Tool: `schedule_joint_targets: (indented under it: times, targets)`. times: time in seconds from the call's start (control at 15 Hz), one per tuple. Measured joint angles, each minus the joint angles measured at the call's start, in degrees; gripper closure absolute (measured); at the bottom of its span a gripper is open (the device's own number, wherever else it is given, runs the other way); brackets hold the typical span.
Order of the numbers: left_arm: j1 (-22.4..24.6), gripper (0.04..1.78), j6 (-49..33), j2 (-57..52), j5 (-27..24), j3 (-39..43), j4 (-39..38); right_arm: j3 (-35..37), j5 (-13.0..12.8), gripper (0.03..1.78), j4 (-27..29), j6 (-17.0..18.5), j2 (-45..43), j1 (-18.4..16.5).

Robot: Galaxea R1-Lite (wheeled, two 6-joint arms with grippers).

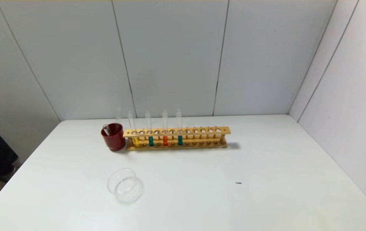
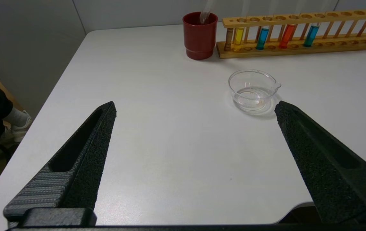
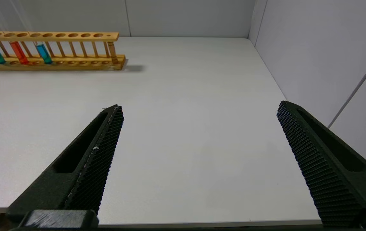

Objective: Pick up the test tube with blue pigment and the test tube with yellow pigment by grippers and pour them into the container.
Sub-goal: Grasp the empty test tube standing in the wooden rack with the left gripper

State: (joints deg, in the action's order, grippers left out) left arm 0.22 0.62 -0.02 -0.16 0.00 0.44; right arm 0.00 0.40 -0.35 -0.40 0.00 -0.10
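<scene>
A wooden rack (image 1: pixel 176 138) at the table's back holds the yellow tube (image 1: pixel 135 141) at its left end, then a blue-teal tube (image 1: pixel 151 141), an orange tube (image 1: pixel 165 140) and a second blue-teal tube (image 1: pixel 180 140). The clear glass container (image 1: pixel 124 185) sits in front, left of centre; it also shows in the left wrist view (image 2: pixel 253 90). My left gripper (image 2: pixel 195 107) is open and empty, well above the table's front left. My right gripper (image 3: pixel 199 107) is open and empty over the front right. Neither shows in the head view.
A dark red cup (image 1: pixel 114 136) with an empty tube leaning in it stands at the rack's left end. A small dark speck (image 1: pixel 238 183) lies on the white table. Grey panel walls close the back and right. The table's left edge drops to the floor.
</scene>
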Motion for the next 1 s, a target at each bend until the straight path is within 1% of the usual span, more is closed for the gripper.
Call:
schedule_joint_targets:
  times: [0.47,0.6,0.67,0.8,0.93,1.0]
  targets:
    - [0.02,0.07,0.59,0.00,0.06,0.00,-0.49,0.00,0.01,0.06,0.02,0.00,0.00,0.00]
    - [-0.01,0.07,2.24,0.05,-1.38,-1.27,0.63,0.00,0.04,0.06,0.02,-0.01,0.00,0.00]
    - [-0.04,0.07,2.43,0.27,-3.01,-3.47,1.49,0.00,0.01,0.06,0.02,-0.01,0.00,0.00]
    - [-0.06,0.07,2.55,2.15,-7.50,-12.07,6.61,0.00,0.00,0.06,0.05,-0.01,0.00,0.00]
    - [-0.29,0.07,2.71,7.92,-11.41,-20.69,11.59,0.00,0.01,0.06,0.05,-0.01,0.00,0.00]
    - [-0.44,0.07,2.68,12.12,-12.71,-24.28,11.91,0.00,0.01,0.06,0.05,-0.01,0.00,0.00]
